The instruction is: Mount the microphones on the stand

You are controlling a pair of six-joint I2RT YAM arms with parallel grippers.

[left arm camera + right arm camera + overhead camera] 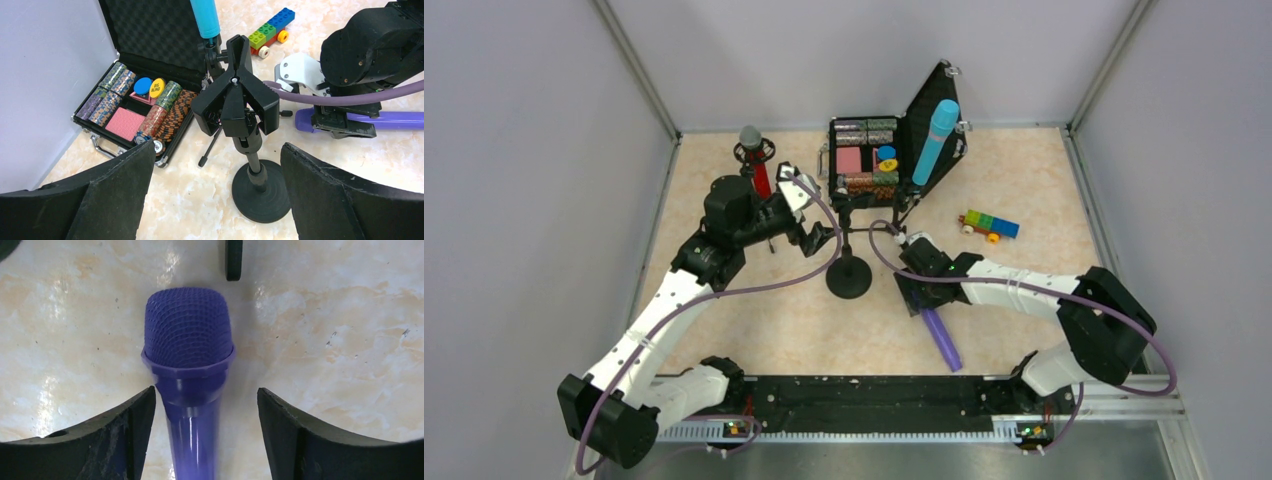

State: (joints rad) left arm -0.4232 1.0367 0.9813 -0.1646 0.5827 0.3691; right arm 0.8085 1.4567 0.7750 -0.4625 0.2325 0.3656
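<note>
The black stand [849, 277] rests on a round base mid-table; its empty three-pronged clip head [235, 102] fills the left wrist view. A red microphone [760, 178] with a silver head sits upright in a clip at the left. The light blue microphone [934, 140] sits in a clip at the right, against the case lid. On the table lies the purple microphone [188, 327], and my right gripper [205, 392] is open astride its handle, with a gap at each finger. My left gripper [217, 147] is wide open and empty, facing the stand's post from the left.
An open black case [864, 158] of poker chips and cards stands behind the stand. A multicoloured toy-brick car [989, 225] lies to the right of it. Purple cables run along both arms to their grippers. Grey walls close in the table on three sides.
</note>
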